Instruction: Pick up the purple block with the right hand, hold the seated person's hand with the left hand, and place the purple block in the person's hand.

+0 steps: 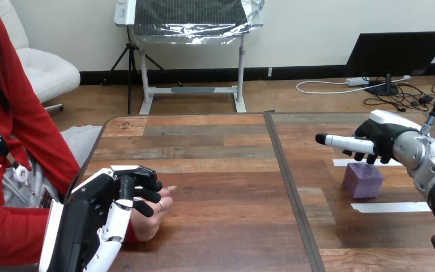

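My left hand [90, 221] is raised over the near left corner of the worktop [221, 170]. It hovers in front of the person's hand [154, 218] in my view, with its fingers [147, 195] curled, and does not hold it. The person's fingertips poke out just past my fingers and rest on the wood. My right hand [382, 136] hangs well off to the right, directly above the purple block [363, 180]. The block stands on the worktop just below it, between two strips of white tape [391, 207]. This hand is partly open, but I cannot tell whether it touches the block's top.
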Action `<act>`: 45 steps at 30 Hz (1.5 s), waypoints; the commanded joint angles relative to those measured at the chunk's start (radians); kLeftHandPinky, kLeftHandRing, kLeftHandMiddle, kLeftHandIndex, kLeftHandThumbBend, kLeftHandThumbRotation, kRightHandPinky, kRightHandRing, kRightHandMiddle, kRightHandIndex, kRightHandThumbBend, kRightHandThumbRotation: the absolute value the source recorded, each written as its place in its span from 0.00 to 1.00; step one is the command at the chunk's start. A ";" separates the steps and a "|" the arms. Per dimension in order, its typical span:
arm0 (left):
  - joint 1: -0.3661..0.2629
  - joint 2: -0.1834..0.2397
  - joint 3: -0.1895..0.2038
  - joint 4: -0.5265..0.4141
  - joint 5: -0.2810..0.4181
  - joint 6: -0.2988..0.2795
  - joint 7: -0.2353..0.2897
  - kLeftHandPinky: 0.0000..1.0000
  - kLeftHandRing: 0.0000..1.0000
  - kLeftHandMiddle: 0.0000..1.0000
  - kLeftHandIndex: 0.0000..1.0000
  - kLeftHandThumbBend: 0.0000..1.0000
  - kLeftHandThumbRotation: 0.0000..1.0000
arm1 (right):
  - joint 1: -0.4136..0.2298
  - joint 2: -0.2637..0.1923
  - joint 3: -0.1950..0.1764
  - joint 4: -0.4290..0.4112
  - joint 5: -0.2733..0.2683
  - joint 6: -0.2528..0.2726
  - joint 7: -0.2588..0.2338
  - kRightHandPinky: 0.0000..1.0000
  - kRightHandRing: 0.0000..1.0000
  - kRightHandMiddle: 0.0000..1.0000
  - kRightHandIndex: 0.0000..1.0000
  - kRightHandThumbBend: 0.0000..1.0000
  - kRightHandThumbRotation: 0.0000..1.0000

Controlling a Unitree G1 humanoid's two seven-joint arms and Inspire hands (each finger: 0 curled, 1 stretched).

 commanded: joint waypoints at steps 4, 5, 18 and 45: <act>-0.053 -0.014 0.020 -0.038 -0.003 -0.006 -0.004 0.41 0.52 0.56 0.54 0.11 0.65 | -0.039 -0.003 -0.013 -0.017 0.015 -0.018 -0.046 0.64 0.65 0.66 0.65 0.77 1.00; -0.053 -0.014 0.020 -0.037 -0.001 -0.006 -0.003 0.41 0.52 0.56 0.54 0.11 0.65 | -0.039 -0.003 -0.015 -0.017 0.017 -0.019 -0.049 0.64 0.65 0.66 0.65 0.77 1.00; -0.060 -0.014 0.025 -0.028 0.003 -0.015 -0.008 0.40 0.52 0.55 0.54 0.07 0.65 | -0.048 -0.005 -0.043 -0.021 0.041 -0.041 -0.084 0.58 0.60 0.61 0.58 0.78 1.00; -0.063 -0.017 0.030 -0.028 -0.009 -0.006 -0.022 0.40 0.52 0.55 0.54 0.13 0.66 | -0.068 -0.003 -0.076 -0.031 0.080 -0.070 -0.179 0.45 0.56 0.60 0.68 0.81 1.00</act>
